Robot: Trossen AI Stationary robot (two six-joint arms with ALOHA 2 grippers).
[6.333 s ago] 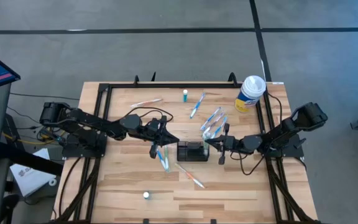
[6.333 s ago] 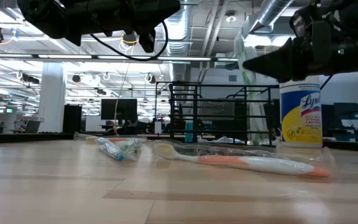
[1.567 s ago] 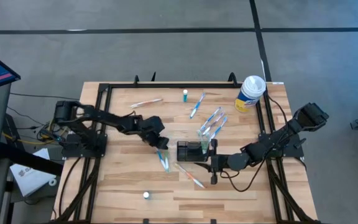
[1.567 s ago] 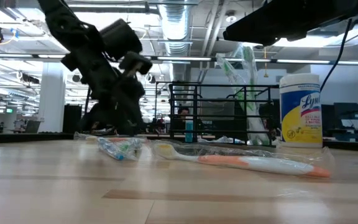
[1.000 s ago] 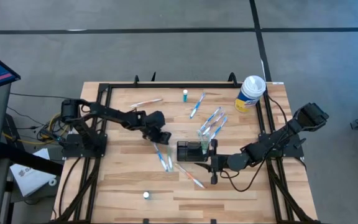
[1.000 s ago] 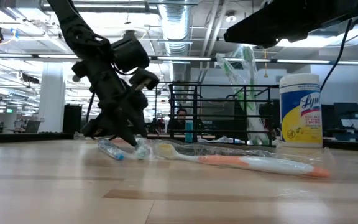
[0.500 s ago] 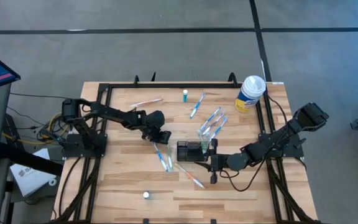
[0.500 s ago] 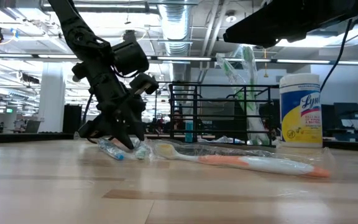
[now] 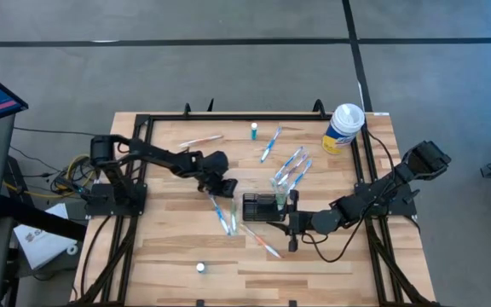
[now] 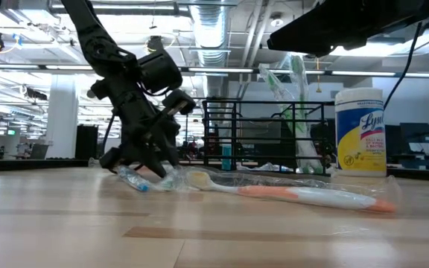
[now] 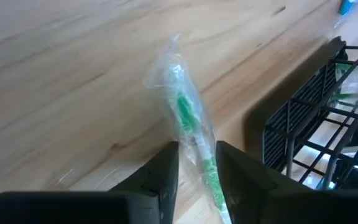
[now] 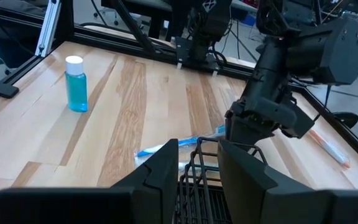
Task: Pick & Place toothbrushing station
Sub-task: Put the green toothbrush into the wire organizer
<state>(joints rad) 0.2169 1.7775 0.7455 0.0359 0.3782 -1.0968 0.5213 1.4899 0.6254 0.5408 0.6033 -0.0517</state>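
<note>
Toothbrushing station (image 9: 263, 207), black wire rack (small, rectangular), holding wrapped toothbrushes (image 9: 290, 169)

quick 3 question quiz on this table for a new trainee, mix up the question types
1. True or false: the white-and-yellow canister lies on its side.
2. The left claw is down at which thing? A) the wrapped green toothbrush B) a blue bottle C) a sponge
3. Short answer: which arm's claw is at the black toothbrushing station?

Key
1. False: it stands upright at the table's far right corner.
2. A
3. The right claw, at the station's right side.
</note>
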